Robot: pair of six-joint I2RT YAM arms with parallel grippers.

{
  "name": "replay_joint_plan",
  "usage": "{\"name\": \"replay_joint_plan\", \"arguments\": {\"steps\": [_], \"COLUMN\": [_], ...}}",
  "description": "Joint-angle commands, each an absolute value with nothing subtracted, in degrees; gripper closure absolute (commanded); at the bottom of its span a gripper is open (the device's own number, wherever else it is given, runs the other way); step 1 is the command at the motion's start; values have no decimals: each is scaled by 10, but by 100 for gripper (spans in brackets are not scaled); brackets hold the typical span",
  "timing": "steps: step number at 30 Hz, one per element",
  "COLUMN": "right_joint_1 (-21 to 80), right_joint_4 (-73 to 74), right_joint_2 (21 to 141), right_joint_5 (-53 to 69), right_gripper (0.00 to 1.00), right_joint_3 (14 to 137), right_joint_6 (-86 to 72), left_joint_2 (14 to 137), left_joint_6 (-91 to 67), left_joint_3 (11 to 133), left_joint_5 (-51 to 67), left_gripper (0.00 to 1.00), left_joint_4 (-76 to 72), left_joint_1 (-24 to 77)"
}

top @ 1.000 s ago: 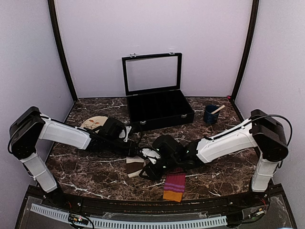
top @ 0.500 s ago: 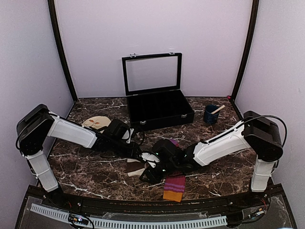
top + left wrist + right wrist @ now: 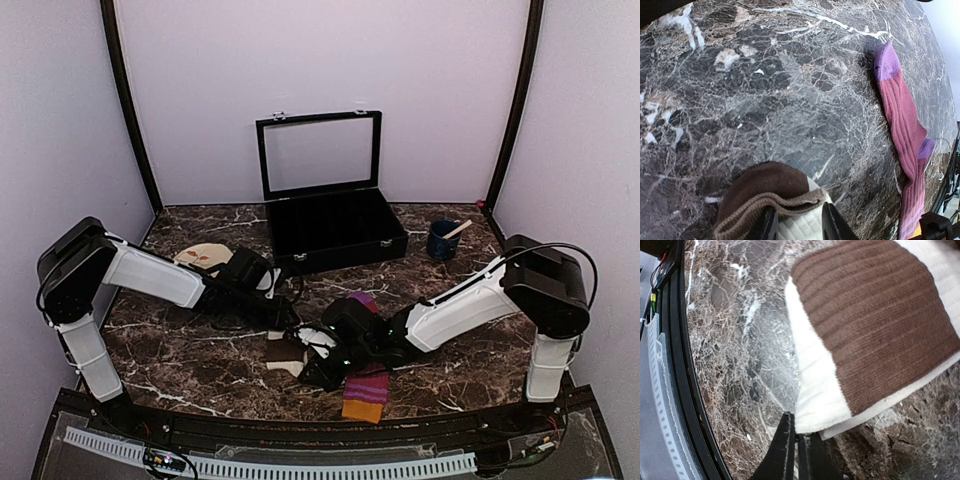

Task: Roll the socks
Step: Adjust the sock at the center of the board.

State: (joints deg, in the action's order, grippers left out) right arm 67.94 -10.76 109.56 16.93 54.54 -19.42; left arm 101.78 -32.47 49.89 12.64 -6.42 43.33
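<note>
Left to right: your left gripper (image 3: 798, 214) is narrowed onto the bunched brown end of the cream fabric sock with brown bands (image 3: 771, 187), with fabric between the fingers. That sock lies on the dark marble worktop (image 3: 190, 350), centre-front, between the two arms. Your right gripper (image 3: 797, 440) is pinched almost closed on the sock's cream near corner. Overhead, both sets of jaws are lost under the wrists. The magenta-purple striped fabric sock with orange cuff (image 3: 366, 388) lies just right of the cream one, and its middle is hidden under your right arm.
</note>
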Motion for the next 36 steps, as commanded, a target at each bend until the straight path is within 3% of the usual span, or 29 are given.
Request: {"name": "replay_joint_plan", "arguments": {"steps": [1, 16, 22, 25, 36], "right_joint_1": [686, 686, 688, 688, 691], "right_joint_4": [-113, -69, -18, 5, 13], "right_joint_2": [1103, 1105, 1075, 1047, 999], "right_joint_5": [195, 200, 162, 140, 122], "right_gripper": [98, 100, 75, 68, 70], "right_joint_3": [540, 528, 532, 539, 571], "right_joint_6": [-200, -240, -248, -246, -277], "left_joint_2": [1042, 1058, 1063, 1064, 1059], "left_joint_6": [-328, -313, -295, -288, -279], "left_joint_3": [503, 505, 505, 505, 499], "left_joint_5": [116, 125, 139, 146, 168], "left_gripper": [67, 69, 70, 71, 74], "left_joint_4": [-24, -25, -23, -20, -10], "left_joint_1": [424, 415, 415, 416, 412]}}
